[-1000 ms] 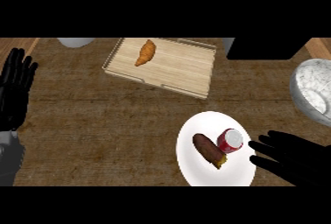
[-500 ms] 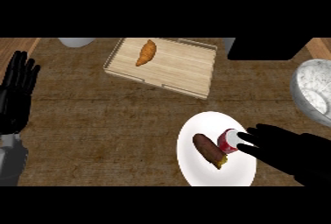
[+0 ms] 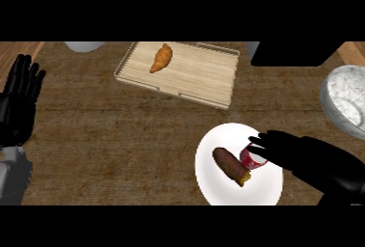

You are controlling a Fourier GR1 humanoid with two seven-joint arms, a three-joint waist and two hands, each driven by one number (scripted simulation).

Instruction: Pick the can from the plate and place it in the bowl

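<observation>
Closing its fingers around the small red-and-white can (image 3: pixel 251 158) standing on the white round plate (image 3: pixel 224 193), the right hand (image 3: pixel 314 161) should take the rigid, light, probably slick cylinder by its sides, while the left hand (image 3: pixel 18 99) rests open

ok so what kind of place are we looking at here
Most likely a kitchen counter: a wood-grain top carrying a white plate of food, a wooden tray with a croissant, and a marbled bowl.
</observation>
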